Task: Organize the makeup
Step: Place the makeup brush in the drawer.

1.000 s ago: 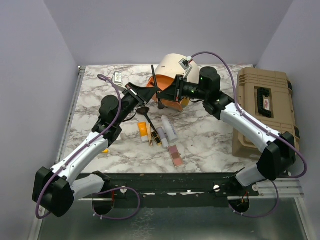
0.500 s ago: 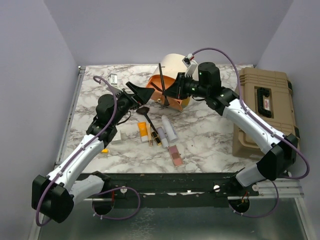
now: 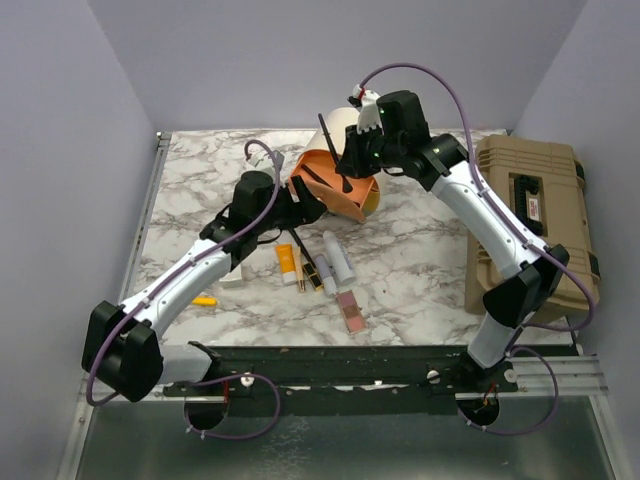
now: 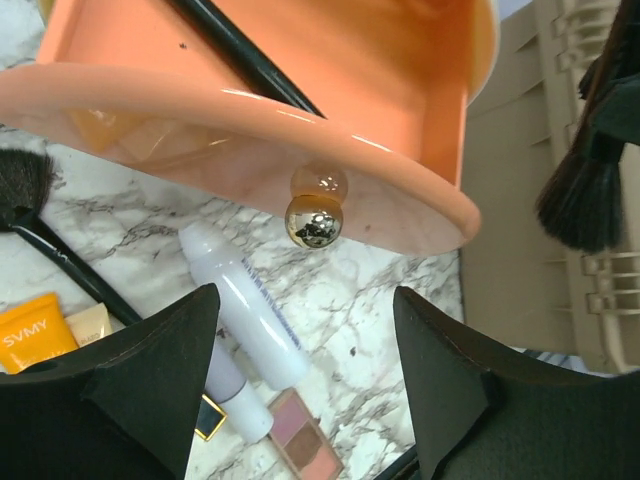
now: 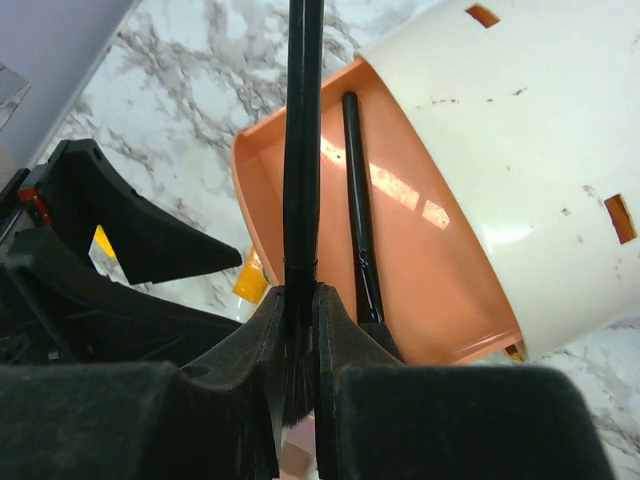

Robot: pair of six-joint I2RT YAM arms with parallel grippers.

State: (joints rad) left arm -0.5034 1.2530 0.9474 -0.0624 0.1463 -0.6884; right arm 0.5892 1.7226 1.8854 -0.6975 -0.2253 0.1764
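Two grippers in view. The makeup [image 3: 322, 270] lies on the counter [image 3: 420, 262] just beneath the left gripper [image 4: 305, 295], which is released and empty, facing the knob [image 4: 314, 222] of the tray [image 4: 330, 60]. Beyond, the right gripper [image 5: 300, 325] is clenched on a brush [image 5: 303, 150] above the tray; a second brush [image 5: 358, 210] lies inside.

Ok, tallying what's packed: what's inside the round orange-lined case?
One slim black brush lies inside the case. The case's deeper end is hidden behind its own cream wall.
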